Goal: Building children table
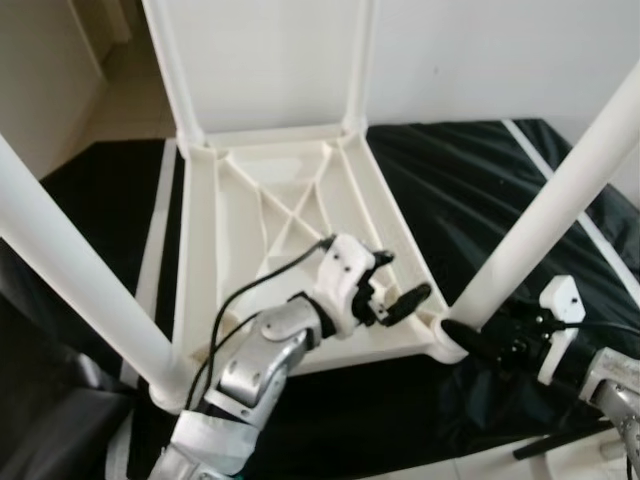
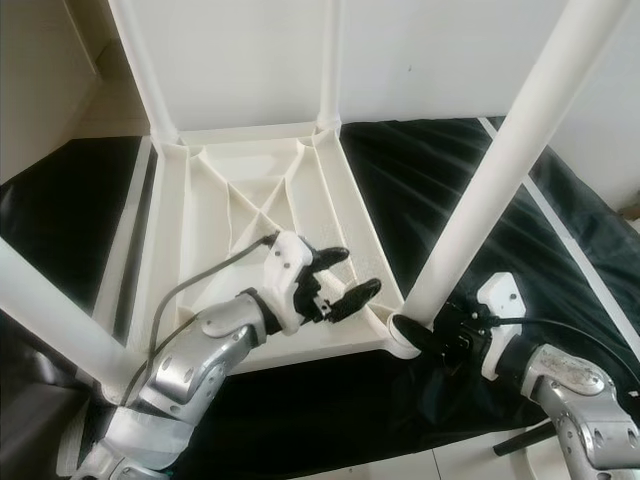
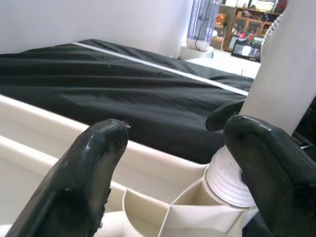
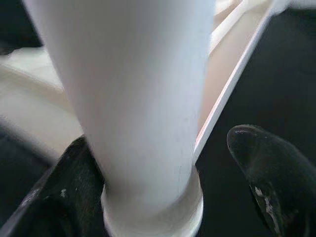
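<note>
Lying upside down on a black sheet (image 1: 480,180), the white plastic children's table (image 1: 290,200) had its ribbed underside facing up, with four legs rising from the corners. A pale stripe (image 1: 160,230) ran along the sheet by the tabletop's left edge, and a white wall (image 1: 480,50) stood behind. At the left, the near left leg (image 1: 70,270) slanted up out of the picture, its top cut off. The two far legs (image 1: 175,70) stood at the back corners, also cut off above.

The left gripper (image 1: 400,285) hovered over the near right part of the underside, its fingers (image 3: 84,177) spread wide and holding nothing; in its wrist view the open corner socket (image 3: 217,197) and a ribbed collar sat between them. A black cable (image 1: 270,275) looped from the wrist across the ribs.

Further right, the near right leg (image 1: 560,190) stood in its corner socket. The right gripper (image 1: 470,340) reached in at the leg's base, with one finger (image 4: 64,197) against the collar and the other finger (image 4: 271,168) apart from it, so the jaws stood open around the leg. Whether the leg was fully seated could not be told, as the gripper hid part of the joint.
</note>
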Available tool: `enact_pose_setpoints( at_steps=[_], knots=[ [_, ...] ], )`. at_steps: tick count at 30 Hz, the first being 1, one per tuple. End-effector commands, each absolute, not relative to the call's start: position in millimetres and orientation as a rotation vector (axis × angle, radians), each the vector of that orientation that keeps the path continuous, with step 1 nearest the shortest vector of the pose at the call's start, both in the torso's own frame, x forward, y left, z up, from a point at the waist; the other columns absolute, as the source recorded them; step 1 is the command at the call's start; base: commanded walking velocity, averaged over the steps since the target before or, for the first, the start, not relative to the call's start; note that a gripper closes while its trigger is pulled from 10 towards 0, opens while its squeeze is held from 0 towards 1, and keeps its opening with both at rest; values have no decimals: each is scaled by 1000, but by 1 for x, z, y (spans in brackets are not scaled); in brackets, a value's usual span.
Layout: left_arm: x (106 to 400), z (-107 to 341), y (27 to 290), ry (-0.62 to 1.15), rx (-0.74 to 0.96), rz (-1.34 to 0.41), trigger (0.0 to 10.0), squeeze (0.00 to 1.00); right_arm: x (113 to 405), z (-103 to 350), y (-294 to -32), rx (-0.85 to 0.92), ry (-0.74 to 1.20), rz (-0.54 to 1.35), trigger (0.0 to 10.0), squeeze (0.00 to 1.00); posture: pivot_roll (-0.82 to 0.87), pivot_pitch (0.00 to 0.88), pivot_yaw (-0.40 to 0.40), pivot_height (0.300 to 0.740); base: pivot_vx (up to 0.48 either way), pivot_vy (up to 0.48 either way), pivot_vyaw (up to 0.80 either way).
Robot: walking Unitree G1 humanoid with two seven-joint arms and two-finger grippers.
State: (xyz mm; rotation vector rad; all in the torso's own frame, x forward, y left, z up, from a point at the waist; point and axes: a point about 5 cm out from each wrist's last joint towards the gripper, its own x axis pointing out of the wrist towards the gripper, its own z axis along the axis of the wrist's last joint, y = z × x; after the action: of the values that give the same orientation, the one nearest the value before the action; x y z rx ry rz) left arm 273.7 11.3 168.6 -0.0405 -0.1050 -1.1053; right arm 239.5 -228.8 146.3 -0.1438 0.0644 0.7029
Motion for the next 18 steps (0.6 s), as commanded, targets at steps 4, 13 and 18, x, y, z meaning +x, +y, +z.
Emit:
enact_pose_setpoints(
  at_steps=[4, 13, 18],
  knots=[
    [271, 158, 12, -67, -18, -1090, 10000, 0, 248, 142, -209, -175, 22, 671, 10000, 0, -107, 30, -25, 740, 0, 0, 0],
    [265, 151, 26, -43, 5, -1055, 10000, 0, 242, 129, -186, -160, 22, 686, 3765, 0, -49, 38, -46, 740, 0, 0, 0],
    [266, 149, 35, -35, 3, -996, 10000, 0, 236, 124, -185, -146, 30, 680, 0, 0, -33, 39, -51, 740, 0, 0, 0]
  ],
)
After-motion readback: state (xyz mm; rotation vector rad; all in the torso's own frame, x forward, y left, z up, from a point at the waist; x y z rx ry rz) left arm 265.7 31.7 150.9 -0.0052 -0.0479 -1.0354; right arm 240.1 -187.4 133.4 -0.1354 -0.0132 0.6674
